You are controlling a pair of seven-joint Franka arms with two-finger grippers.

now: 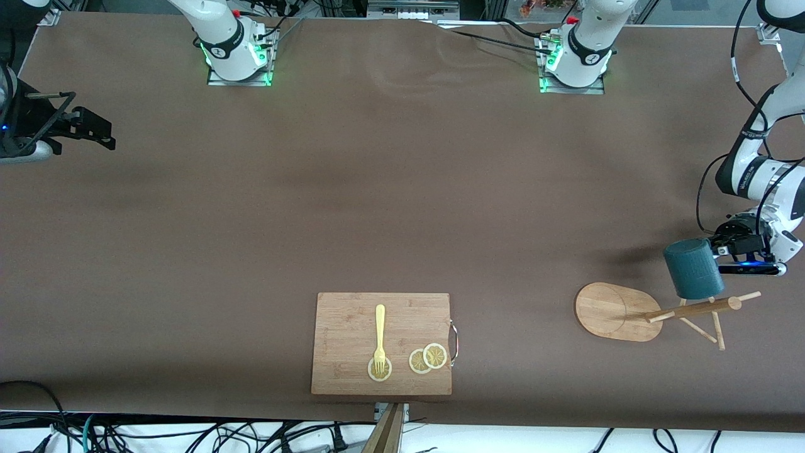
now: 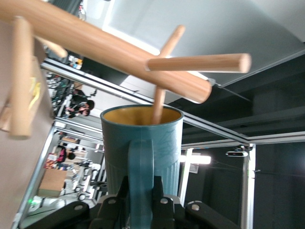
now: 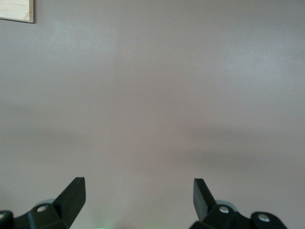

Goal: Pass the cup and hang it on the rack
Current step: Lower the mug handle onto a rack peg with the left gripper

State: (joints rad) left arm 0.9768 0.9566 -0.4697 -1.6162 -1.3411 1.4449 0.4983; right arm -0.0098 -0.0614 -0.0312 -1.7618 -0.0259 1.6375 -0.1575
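Note:
The teal-blue cup [image 1: 693, 268] hangs in the air, held by its handle in my left gripper [image 1: 717, 247], just over the top of the wooden rack [image 1: 613, 311] at the left arm's end of the table. In the left wrist view the fingers [image 2: 164, 191] are shut on the cup's handle [image 2: 141, 167]. There the cup [image 2: 119, 148] shows its ochre inside, and a thin peg [image 2: 159, 102] of the rack pole [image 2: 109, 52] reaches into its mouth. My right gripper [image 1: 94, 132] is open and empty over the right arm's end of the table, and also shows in its wrist view [image 3: 138, 191].
A rectangular cutting board [image 1: 352, 327] lies near the front edge at mid-table, with a yellow fork [image 1: 380, 336] and lemon slices [image 1: 428, 358] on it. Its corner shows in the right wrist view [image 3: 16, 10]. Other rack pegs [image 1: 717, 327] stick out near the cup.

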